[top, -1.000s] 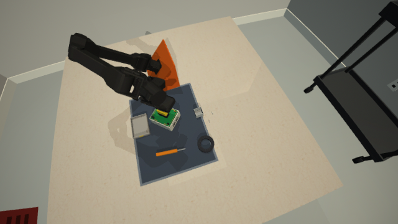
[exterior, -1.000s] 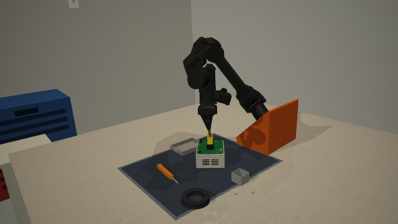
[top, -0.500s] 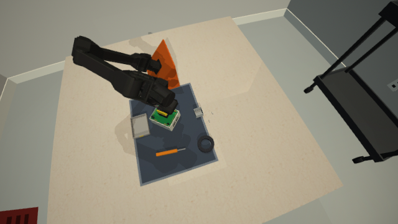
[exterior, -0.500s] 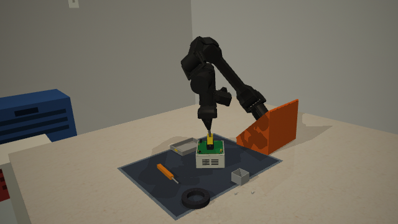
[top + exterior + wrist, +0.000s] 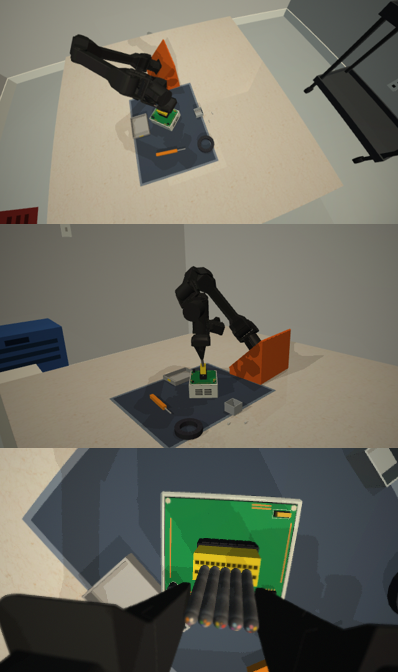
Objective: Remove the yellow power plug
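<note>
And here the black fingers [image 5: 202, 362] flank the yellow block-shaped plug [image 5: 161, 112] [image 5: 203, 369] [image 5: 226, 559], grip unclear; likely light and stiff, it wants holding by its housing sides, sparing the dark cables [image 5: 225, 598].

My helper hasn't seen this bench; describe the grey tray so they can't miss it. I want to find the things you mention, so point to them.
On the dark mat [image 5: 161, 171] [image 5: 134, 398], find the green circuit board [image 5: 163, 122] [image 5: 212, 374] [image 5: 225, 518]. Beside it lies the tray [image 5: 140, 126] [image 5: 180, 377] [image 5: 125, 583]: shallow, rectangular, wider than the small grey box [image 5: 198, 112] [image 5: 233, 407].

Grey walls [image 5: 124, 18] [image 5: 280, 280] surround a pale tabletop [image 5: 264, 140] [image 5: 78, 398] and a dark cart [image 5: 345, 115].
</note>
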You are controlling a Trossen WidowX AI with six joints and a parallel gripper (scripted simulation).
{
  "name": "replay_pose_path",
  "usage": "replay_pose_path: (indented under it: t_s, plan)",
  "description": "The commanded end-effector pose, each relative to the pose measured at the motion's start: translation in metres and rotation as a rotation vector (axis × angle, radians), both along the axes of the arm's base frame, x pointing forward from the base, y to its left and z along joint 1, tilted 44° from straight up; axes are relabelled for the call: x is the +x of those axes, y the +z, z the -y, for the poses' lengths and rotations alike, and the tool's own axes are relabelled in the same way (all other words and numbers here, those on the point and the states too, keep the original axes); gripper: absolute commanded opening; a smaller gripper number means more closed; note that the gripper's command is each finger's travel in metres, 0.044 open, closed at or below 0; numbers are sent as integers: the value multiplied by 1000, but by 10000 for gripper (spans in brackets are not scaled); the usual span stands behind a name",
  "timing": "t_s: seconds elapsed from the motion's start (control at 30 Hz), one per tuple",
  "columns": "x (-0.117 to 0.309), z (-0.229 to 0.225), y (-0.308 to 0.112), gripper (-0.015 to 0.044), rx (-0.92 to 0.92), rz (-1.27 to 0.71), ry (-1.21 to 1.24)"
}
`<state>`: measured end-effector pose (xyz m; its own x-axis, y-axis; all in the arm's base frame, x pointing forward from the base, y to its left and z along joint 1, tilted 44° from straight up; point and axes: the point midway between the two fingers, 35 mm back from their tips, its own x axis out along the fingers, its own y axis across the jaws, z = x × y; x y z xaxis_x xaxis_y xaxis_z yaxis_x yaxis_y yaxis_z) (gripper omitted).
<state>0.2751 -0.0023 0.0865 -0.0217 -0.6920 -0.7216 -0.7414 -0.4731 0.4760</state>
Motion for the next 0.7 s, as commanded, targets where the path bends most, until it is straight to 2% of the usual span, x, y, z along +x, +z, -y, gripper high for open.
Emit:
replay_pose_path:
  t_s: [0.0, 0.07, 0.67]
  plan:
    - [3, 1, -3, 210, 1, 13, 1]
    - [3, 1, -3, 252, 1, 13, 1]
    - [3, 14, -17, 252, 0, 13, 1]
